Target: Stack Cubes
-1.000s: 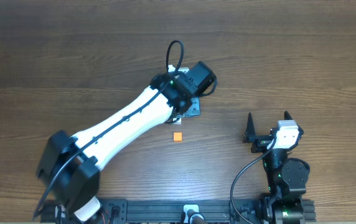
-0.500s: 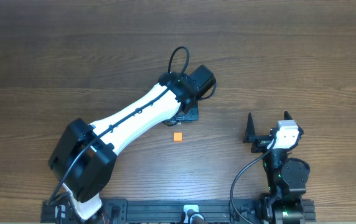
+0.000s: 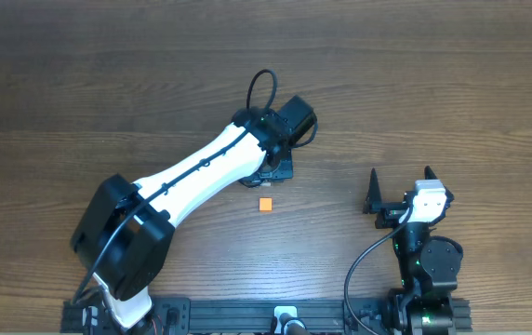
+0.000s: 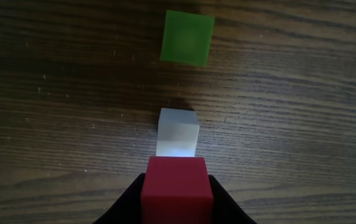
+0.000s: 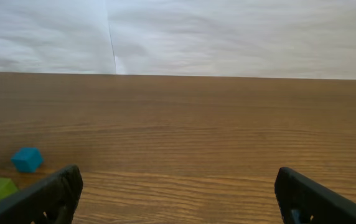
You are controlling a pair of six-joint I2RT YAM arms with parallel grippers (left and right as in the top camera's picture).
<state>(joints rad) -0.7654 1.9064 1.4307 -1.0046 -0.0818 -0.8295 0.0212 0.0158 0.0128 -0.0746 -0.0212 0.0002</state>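
The left claw [image 4: 177,200] is clenched on a red cube [image 4: 177,186], a matte block with sharp edges, pinched between the two dark fingers. Just past it a pale, milky white cube [image 4: 178,132] sits on the brown wooden surface [image 4: 302,112], and farther on lies a flat green cube [image 4: 188,37], well apart from the white one. In the top view a small orange cube [image 3: 265,205] lies alone near the middle. To the right, the right claw [image 3: 401,177] is released, fingers spread wide, low over the surface. Its wrist view shows a blue cube [image 5: 27,159] near the green one.

From above, the left arm's wrist covers the red, white and green cubes. Whether the red cube touches the white one cannot be told.

Since a second ago the left arm has swung slightly leftward, and a pale patch seen beneath its wrist is now covered. The orange cube and right arm have not moved.
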